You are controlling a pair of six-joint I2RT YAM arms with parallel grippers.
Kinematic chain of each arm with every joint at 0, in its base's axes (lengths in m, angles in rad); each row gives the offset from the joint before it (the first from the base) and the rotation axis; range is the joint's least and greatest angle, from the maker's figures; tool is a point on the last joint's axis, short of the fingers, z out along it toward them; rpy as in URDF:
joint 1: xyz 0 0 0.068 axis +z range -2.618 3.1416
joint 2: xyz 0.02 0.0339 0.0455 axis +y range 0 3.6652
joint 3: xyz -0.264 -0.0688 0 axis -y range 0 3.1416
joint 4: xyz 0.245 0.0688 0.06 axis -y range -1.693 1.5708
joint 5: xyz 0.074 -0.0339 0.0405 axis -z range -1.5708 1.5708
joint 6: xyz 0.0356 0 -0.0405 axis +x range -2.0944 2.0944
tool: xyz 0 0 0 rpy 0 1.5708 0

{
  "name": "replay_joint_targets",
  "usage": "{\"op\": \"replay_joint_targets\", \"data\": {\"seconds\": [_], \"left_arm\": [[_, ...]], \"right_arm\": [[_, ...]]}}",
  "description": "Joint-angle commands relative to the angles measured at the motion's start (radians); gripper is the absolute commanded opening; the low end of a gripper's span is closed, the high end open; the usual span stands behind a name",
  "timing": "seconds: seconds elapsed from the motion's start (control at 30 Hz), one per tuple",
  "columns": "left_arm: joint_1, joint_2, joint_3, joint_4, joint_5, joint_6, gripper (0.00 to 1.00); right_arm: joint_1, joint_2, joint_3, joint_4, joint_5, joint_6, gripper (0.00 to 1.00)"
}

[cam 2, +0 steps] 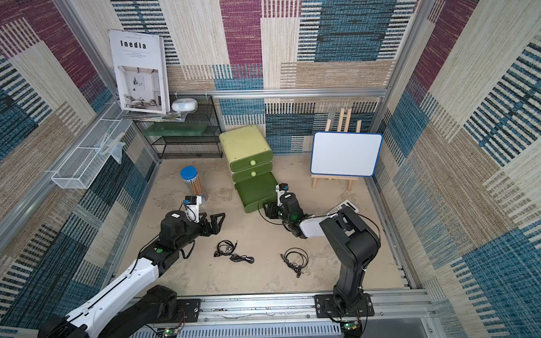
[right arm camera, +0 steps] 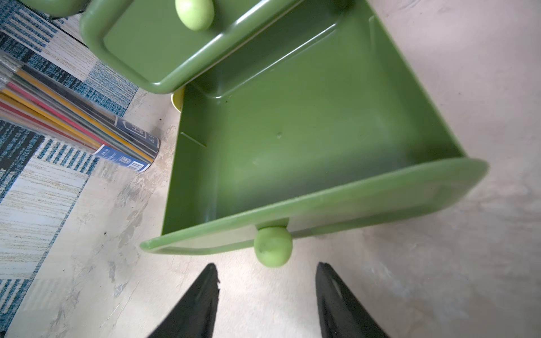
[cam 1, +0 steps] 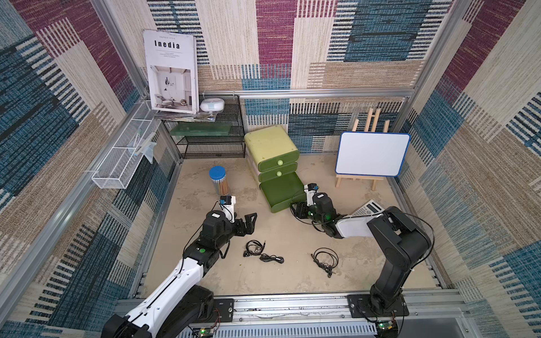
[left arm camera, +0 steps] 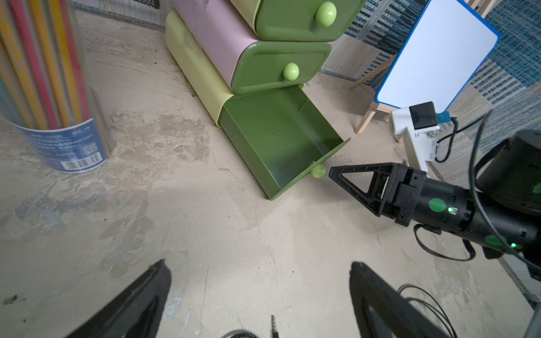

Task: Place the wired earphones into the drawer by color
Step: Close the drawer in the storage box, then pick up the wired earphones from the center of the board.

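Bottom drawer [cam 1: 281, 190] is out and bare inside, so nothing is sorted yet. Right gripper [right arm camera: 265, 267] sits just short of the knob [right arm camera: 272, 247], jaws spread, gripping nothing. Left gripper [left arm camera: 259, 262] gapes wide, empty, above the table. Black earphones [cam 1: 254, 248] lie at the drawer's seven o'clock, another bundle [cam 1: 323, 265] at five. Every pickup remains.

Bare floor [cam 1: 278, 228] before open drawer [cam 1: 281, 189]

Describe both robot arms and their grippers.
The left arm and right arm mix black joint housings with white link shells, and carry round green stickers and looping black cables. The left gripper and right gripper have black, triangular open-frame fingers; white camera brackets sit at the wrists.
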Motion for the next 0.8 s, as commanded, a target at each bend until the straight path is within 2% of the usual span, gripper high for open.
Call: {"op": "replay_joint_targets", "data": {"seconds": [0.0,0.23,0.37,0.47,0.53,0.77], "left_arm": [[-0.008,0.021,0.012,0.037,0.051,0.027,0.99],[-0.034,0.036,0.020,0.040,0.051,0.047,0.99],[-0.037,0.035,0.016,0.043,0.050,0.045,0.99],[-0.038,0.034,0.016,0.043,0.050,0.045,0.99],[-0.039,0.033,0.016,0.043,0.048,0.045,0.99],[-0.042,0.035,0.016,0.044,0.044,0.048,0.99]], "right_arm": [[0.001,-0.050,-0.007,-0.112,-0.003,-0.039,0.64],[0.001,-0.181,-0.003,-0.376,0.003,-0.072,0.76],[0.003,-0.270,-0.006,-0.517,0.031,-0.088,0.92],[0.003,-0.336,-0.012,-0.605,0.045,-0.096,0.92],[0.003,-0.377,-0.020,-0.653,0.050,-0.096,0.96],[0.016,-0.487,-0.043,-0.820,0.011,-0.114,0.93]]}}
